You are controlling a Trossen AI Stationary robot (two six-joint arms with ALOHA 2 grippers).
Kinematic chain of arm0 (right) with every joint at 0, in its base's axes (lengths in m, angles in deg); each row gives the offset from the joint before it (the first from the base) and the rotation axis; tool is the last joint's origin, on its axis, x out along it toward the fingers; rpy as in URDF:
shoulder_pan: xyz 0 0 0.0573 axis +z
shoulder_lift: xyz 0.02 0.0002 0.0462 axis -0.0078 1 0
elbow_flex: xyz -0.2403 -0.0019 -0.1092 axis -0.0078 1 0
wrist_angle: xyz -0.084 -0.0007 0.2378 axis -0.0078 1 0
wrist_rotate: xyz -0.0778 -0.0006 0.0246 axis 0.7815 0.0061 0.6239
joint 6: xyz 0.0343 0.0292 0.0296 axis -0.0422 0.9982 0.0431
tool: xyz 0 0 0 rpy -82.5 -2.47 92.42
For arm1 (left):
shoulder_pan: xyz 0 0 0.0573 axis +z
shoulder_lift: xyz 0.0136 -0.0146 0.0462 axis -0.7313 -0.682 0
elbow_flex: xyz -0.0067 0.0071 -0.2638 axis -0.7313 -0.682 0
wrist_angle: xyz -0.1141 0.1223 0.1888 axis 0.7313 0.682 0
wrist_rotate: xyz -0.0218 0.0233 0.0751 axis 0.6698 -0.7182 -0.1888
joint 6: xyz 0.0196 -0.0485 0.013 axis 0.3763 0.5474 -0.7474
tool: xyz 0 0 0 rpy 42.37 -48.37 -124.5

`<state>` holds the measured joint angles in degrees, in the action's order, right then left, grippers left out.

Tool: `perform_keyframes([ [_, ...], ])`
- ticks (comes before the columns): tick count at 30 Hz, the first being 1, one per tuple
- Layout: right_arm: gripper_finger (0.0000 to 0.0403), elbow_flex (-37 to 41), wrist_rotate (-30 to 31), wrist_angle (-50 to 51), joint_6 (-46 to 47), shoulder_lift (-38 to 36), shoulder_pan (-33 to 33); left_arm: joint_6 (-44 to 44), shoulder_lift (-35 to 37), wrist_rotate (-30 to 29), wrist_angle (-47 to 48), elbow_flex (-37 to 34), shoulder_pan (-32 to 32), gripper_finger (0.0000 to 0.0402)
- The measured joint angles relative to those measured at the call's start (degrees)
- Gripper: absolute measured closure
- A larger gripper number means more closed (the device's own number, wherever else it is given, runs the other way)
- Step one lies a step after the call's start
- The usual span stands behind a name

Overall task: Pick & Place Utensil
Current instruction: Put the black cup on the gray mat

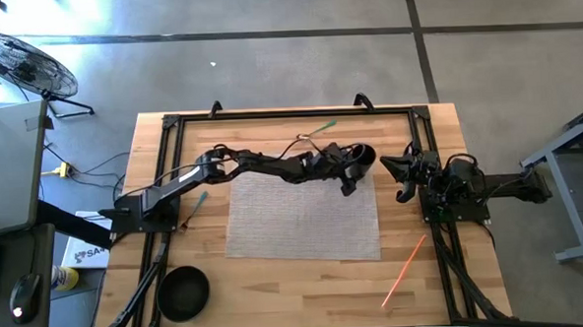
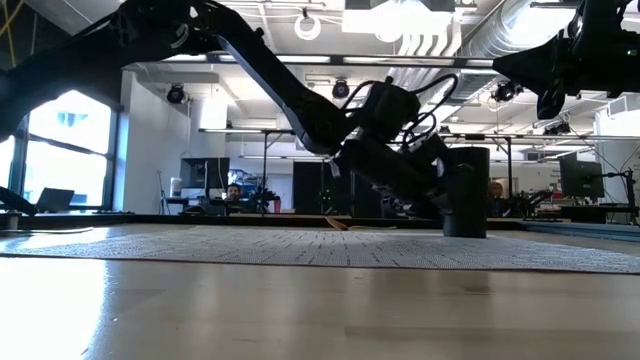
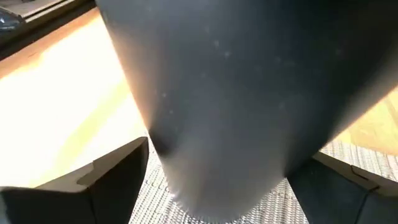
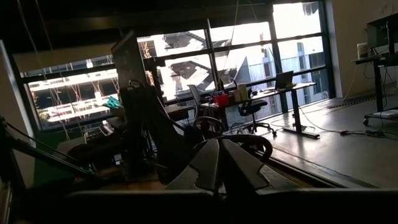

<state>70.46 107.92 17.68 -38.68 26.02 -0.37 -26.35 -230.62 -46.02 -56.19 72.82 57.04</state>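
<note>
A black cup (image 1: 363,156) stands upright at the far right corner of the grey mat (image 1: 304,217). In the low view the cup (image 2: 466,190) has its base down on the surface. My left arm reaches across the table, and my left gripper (image 1: 356,171) is at the cup, whose dark wall (image 3: 236,93) fills the left wrist view. A green utensil (image 1: 320,131) lies beyond the mat, a teal one (image 1: 200,201) to its left, and an orange one (image 1: 403,270) near the right front. My right gripper (image 1: 402,173) waits shut at the table's right side. My left gripper has the black cup's lower wall (image 3: 186,168) between its two fingers, one finger (image 3: 118,177) on each side of it. It comes slanting down from the table's left. The cup stands upright with its base on the mat's corner.
A black bowl (image 1: 184,291) sits at the near left corner. A black metal frame (image 1: 270,115) runs around the table's edges. My right arm's base (image 1: 455,191) stands at the table's right edge. The mat's middle is bare.
</note>
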Motion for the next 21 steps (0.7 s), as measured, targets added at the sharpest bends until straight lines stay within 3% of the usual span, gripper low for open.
perform_keyframes([
  [21, 0.0391, 0.00, 0.00, 0.00, 0.00, 0.00, 0.01, 1.97, 0.96, -1.26, 6.58, -0.09, -1.27, 0.0047],
])
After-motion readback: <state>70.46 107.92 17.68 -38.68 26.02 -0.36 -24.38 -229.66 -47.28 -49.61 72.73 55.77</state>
